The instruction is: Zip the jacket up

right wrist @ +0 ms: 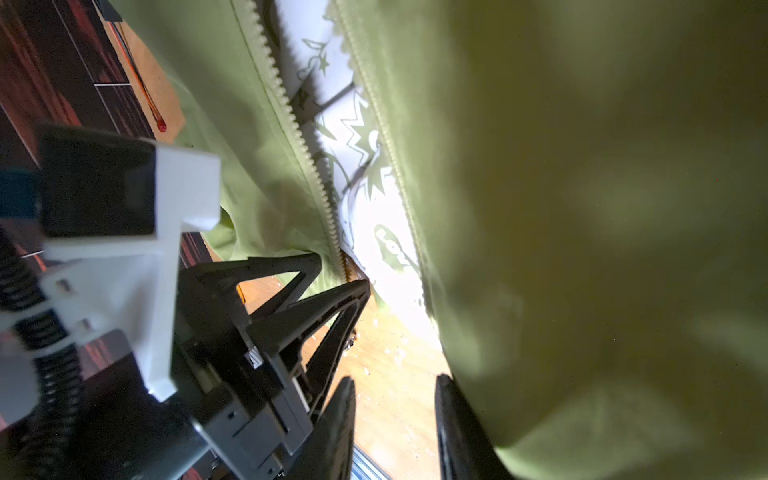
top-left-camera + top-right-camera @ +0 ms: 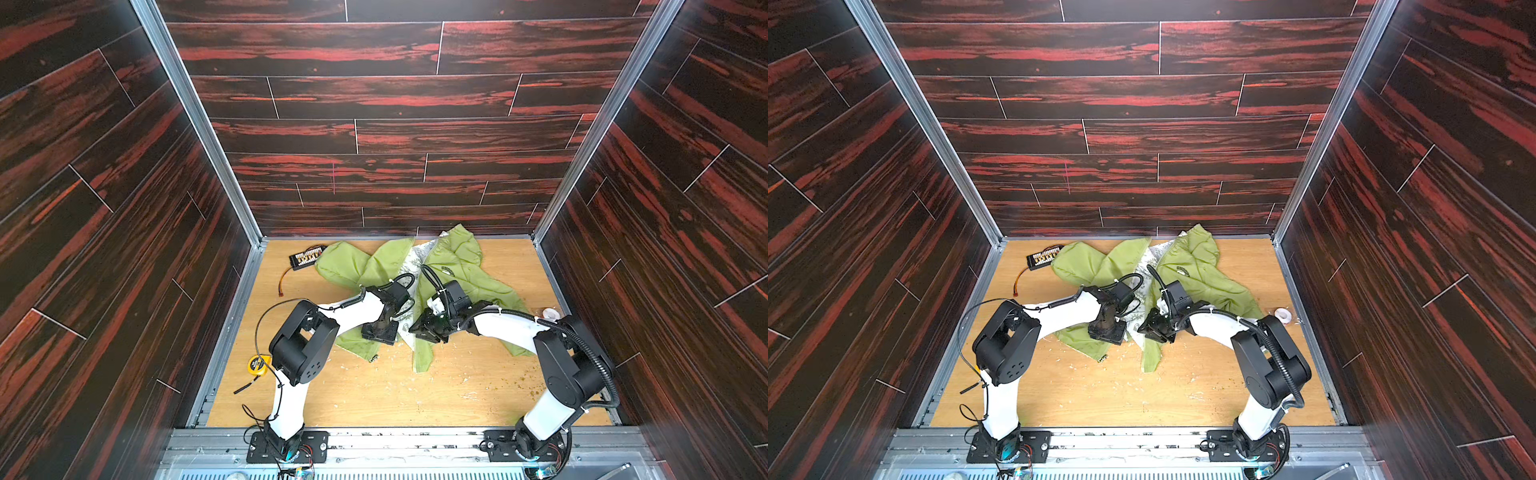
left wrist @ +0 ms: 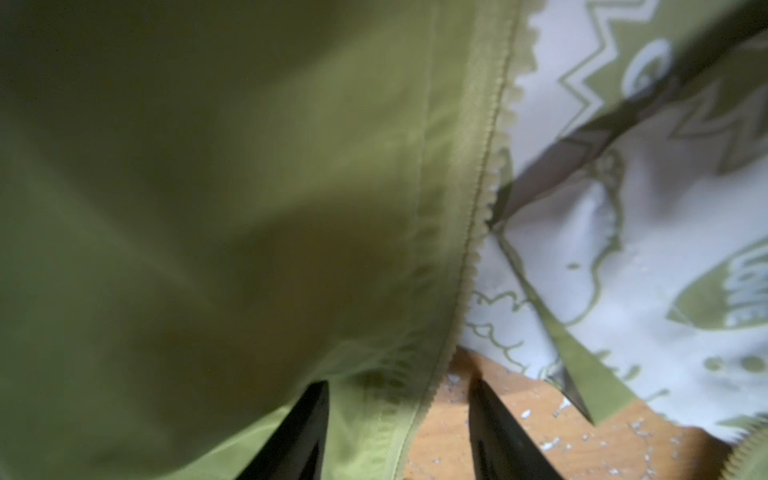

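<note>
1 jacket (image 2: 461, 266) unzipped, L gripper (image 1: 343, 271) jaws apart

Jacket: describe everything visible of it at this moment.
The jacket is thin olive-green cloth, crumpled and lying open on the far half of the wooden table. Its zipper is undone: two toothed edges spread apart, showing pale lining with green cartoon print. A small dark logo marks one front panel. The left gripper, open, straddles one zipper edge near the hem; the right gripper, open, sits against the other panel.
</note>
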Robot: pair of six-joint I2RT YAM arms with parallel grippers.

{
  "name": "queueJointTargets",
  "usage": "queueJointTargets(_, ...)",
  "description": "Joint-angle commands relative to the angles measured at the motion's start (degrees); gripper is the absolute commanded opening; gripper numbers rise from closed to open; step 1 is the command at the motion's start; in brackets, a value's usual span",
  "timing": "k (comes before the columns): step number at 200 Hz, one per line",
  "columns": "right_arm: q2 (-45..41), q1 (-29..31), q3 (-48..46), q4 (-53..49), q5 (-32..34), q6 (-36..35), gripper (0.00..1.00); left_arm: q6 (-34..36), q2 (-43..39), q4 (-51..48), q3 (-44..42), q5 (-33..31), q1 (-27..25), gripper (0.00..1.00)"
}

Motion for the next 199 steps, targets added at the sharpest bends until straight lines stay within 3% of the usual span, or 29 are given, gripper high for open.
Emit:
queueJointTargets(1, -1.84, -0.1, -0.24, -2.1, -0.33, -0.39, 0.35, 0.04, 2.61, -1.31, -0.25, 1.01, -0.04, 0.45)
queueJointTargets(22, -2.26, -0.12, -0.23, -2.37, -0.51, -0.83, 0.34, -0.23, 2.64, -0.65, -1.35, 1.88, 0.24, 0.28)
queueJointTargets(51, -2.98, -0.1, -0.03, -2.68, -0.9, -1.48, 0.34, -1.25, 1.12, 1.5, -4.17, 4.09, 1.73, 0.17)
queueJointTargets(83, -3.99, -0.04, -0.14, -1.12, -2.85, -2.35, 0.34, -1.13, -3.15, 4.18, -5.66, 9.35, 3.01, 0.13)
queueJointTargets(140, -6.23, 0.23, -5.18, 14.47, -12.58, -0.92, 0.46, -0.85, -8.9, 3.63, -1.57, 24.91, 6.4, 0.01)
queueJointTargets(199, -7.42, 0.22, -7.57, 23.84, -17.91, -1.05, 0.48, -0.3, -14.34, 1.54, -0.39, 34.65, 10.32, 0.0)
